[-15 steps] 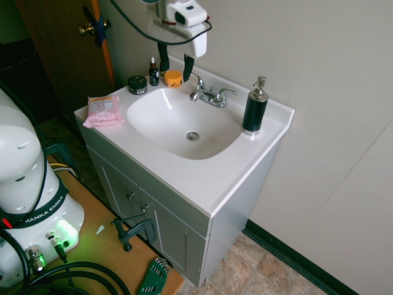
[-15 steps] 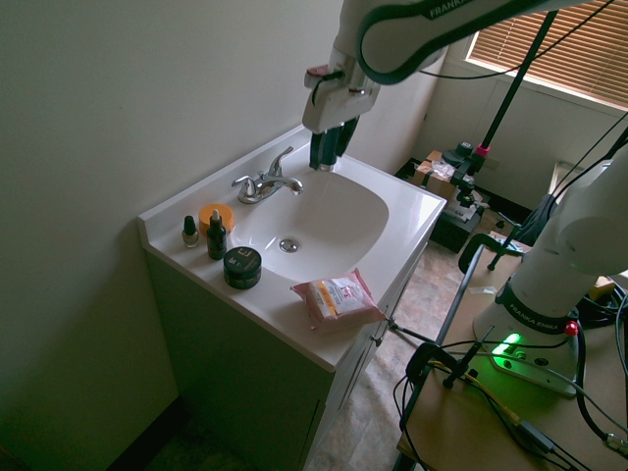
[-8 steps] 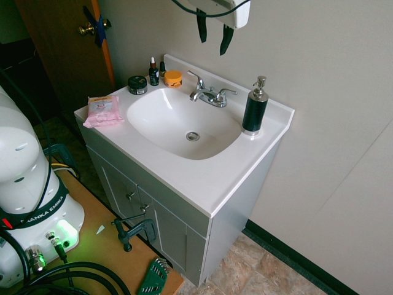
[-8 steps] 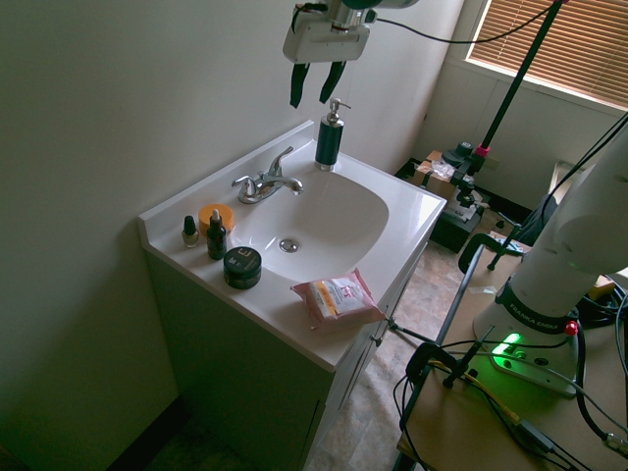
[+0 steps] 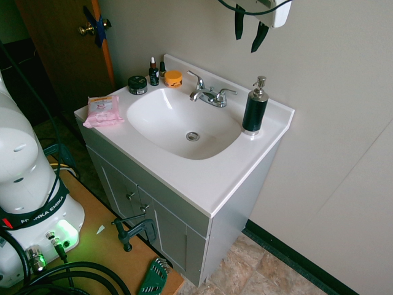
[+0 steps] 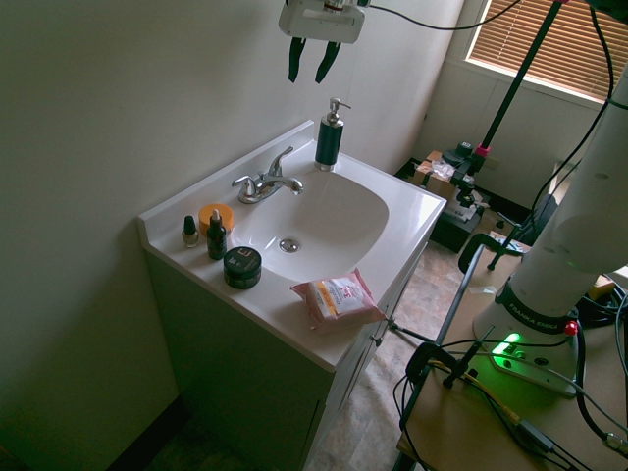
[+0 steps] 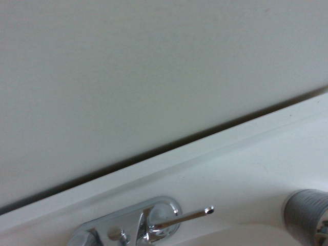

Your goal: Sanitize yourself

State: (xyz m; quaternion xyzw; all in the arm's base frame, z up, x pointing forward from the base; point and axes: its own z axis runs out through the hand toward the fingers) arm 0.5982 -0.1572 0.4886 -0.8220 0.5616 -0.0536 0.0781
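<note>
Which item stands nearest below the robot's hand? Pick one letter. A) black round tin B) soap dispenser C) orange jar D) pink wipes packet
B: the hand hangs high, fingers apart and empty, almost above the soap dispenser at the sink's back corner.

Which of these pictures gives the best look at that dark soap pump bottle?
The first exterior view: the soap dispenser stands whole and unobstructed at the sink's corner. The second exterior view shows it smaller, farther off. The wrist view catches only a blurred grey sliver, probably its top.
</note>
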